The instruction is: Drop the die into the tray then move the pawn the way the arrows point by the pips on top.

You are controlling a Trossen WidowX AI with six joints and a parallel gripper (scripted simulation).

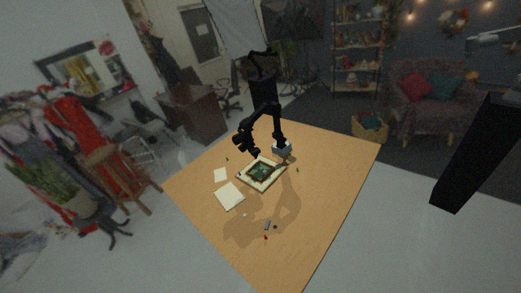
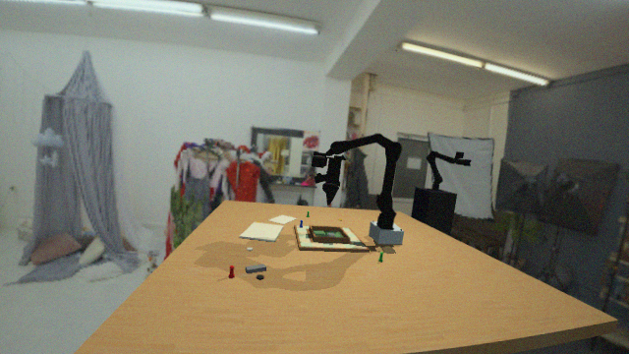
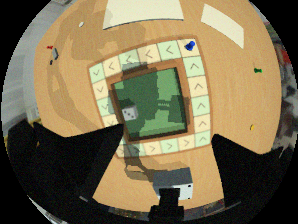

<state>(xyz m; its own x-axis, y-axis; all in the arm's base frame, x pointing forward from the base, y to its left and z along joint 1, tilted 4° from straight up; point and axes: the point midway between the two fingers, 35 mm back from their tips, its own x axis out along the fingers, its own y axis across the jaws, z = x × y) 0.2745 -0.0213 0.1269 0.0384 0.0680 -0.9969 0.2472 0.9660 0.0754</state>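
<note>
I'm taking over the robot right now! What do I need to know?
Hand: open, empty, hanging above the board, touching nothing.
Die: lying inside the tray.
Blue pawn: standing at a corner of the ring of squares.
Done: die dropped, pawn let go, arm lifted off.
Left: the pips are too small to read, so check the pawn's count.

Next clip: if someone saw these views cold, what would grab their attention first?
Probably the black arm arched high over the wooden table, its pincer open, empty and well above everything. Beneath it lies the board, a ring of arrow squares around a green dice tray. In the wrist view a pale die rests in the tray's left part and a blue pawn stands on a corner square.
</note>
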